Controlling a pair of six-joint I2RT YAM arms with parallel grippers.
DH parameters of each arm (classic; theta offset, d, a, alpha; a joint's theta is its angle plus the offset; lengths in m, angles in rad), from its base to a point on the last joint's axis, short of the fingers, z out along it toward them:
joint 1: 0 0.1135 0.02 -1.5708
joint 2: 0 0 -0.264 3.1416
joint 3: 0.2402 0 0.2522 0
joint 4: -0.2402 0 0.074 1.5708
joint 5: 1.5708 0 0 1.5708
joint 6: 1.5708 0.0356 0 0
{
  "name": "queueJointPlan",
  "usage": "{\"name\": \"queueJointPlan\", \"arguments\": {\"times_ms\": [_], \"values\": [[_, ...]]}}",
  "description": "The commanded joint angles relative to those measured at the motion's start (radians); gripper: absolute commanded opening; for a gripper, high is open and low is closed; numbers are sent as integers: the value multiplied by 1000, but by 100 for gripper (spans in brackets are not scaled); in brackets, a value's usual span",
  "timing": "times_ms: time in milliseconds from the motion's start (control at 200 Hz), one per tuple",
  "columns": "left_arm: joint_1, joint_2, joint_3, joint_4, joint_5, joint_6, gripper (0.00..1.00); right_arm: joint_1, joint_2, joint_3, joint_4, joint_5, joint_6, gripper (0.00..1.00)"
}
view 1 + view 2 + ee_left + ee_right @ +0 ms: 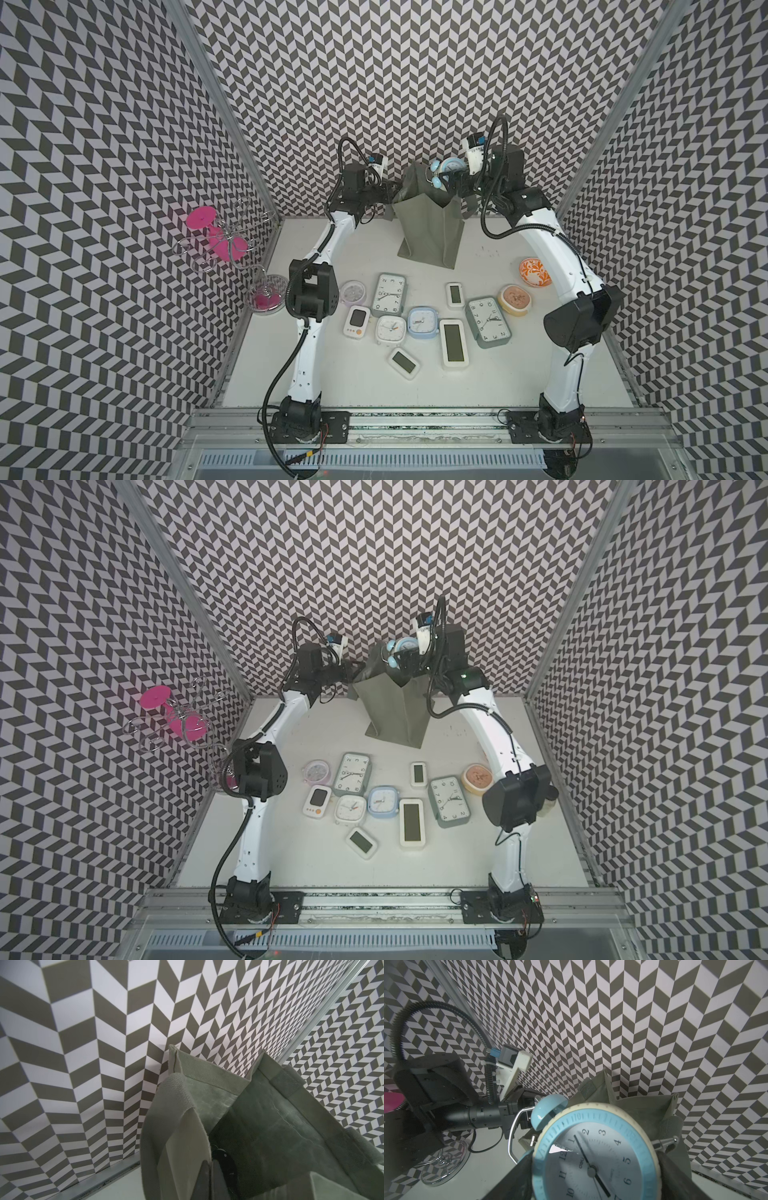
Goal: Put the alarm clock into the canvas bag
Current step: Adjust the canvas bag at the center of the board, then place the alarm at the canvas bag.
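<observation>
The canvas bag stands upright at the back of the table, grey-green, with its mouth open. My left gripper is shut on the bag's left rim, with the cloth pinched between its fingers. My right gripper is shut on the alarm clock. This clock is round and light blue with twin bells. It hangs just above the right side of the bag's mouth. In the right wrist view the bag lies right behind the clock. The left wrist view looks into the bag.
Several other clocks lie on the white table in front of the bag, among them a grey-green rectangular one and a white digital one. An orange patterned bowl and a peach round clock sit at right. A pink wire stand stands at left.
</observation>
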Motion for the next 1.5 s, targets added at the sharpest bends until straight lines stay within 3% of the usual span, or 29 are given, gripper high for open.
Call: {"name": "queueJointPlan", "arguments": {"times_ms": [0,200,360,806,1121,1232,1497], "values": [[-37,-110,-41,-1,15,61,0,-7,-85,-32,83,7,-9,47],[-100,-285,-226,83,-43,146,0,-7,-112,-68,68,11,-24,47],[-147,-347,-258,76,-101,182,0,-12,-138,-100,54,33,-33,46],[-205,-373,-244,28,-155,191,0,-24,-408,-614,199,9,-83,45],[-238,-384,-256,26,-132,230,0,-19,-261,-510,119,-77,-178,44],[-239,-384,-246,28,-120,206,0,14,-221,-518,144,-43,-255,44],[-239,-333,-157,-59,-155,183,0,25,-118,-534,266,-6,-294,43]]}}
